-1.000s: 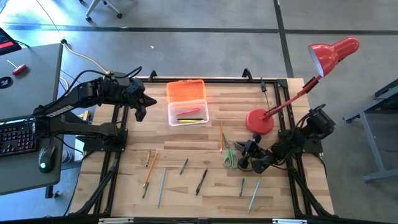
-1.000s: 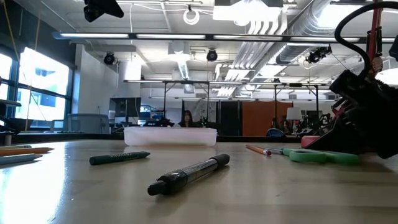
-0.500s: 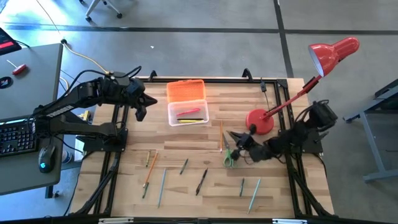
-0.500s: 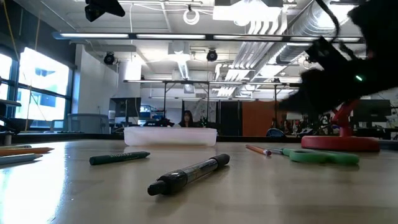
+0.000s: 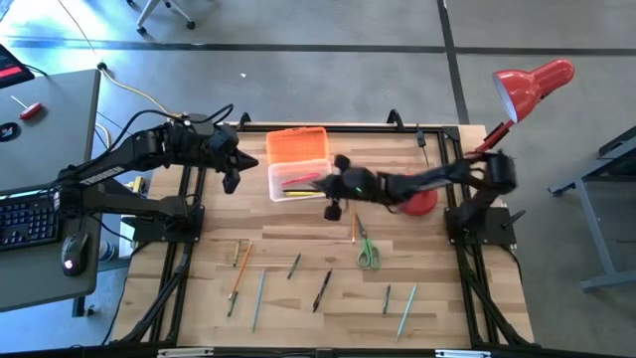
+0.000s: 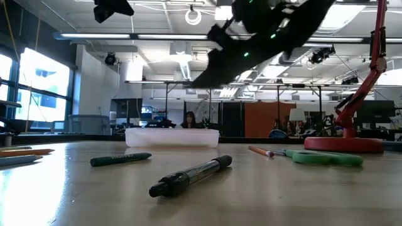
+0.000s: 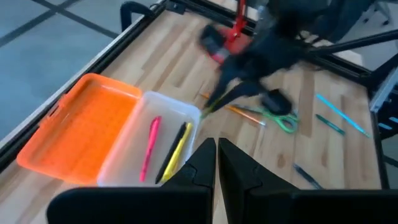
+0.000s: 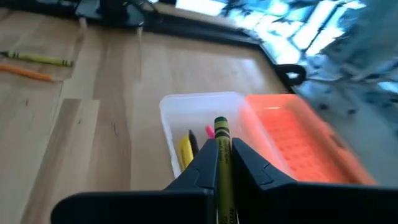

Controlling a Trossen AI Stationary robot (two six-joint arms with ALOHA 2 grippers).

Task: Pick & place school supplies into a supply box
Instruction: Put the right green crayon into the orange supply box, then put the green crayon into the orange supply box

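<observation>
The supply box lies open at the table's far middle, with its clear tray point(image 5: 300, 182) point(image 8: 199, 115) nearest and its orange ribbed lid point(image 5: 297, 145) folded back behind. A pink marker point(image 7: 149, 146), a yellow pencil point(image 7: 176, 149) and a black pen lie in the tray. My right gripper point(image 5: 318, 183) point(image 8: 221, 163) hovers over the tray's right edge, shut on an olive-green crayon point(image 8: 221, 140). My left gripper point(image 5: 231, 171) point(image 7: 216, 163) hangs slightly open, just left of the box. Green-handled scissors point(image 5: 367, 251) and several pencils and pens point(image 5: 294, 266) lie flat on the near half. My right gripper pinches the olive-green crayon between its two fingers, which lie along it. Its far end point(image 8: 220, 123) sticks out past the fingertips. The fingers reach in from the table's right, slanting down. The crayon is lifted clear, over the clear tray.
A red desk lamp stands on its round base point(image 5: 421, 201) right of the box, and its head point(image 5: 532, 85) reaches past the table's far right corner. An orange pencil point(image 5: 353, 221) lies between box and scissors. A desk with a keyboard point(image 5: 25, 214) stands left of the table.
My right gripper has risen from the table beside the scissors and swung toward the far left, ending over the box's tray. The scissors and the loose pencils lie where they were.
</observation>
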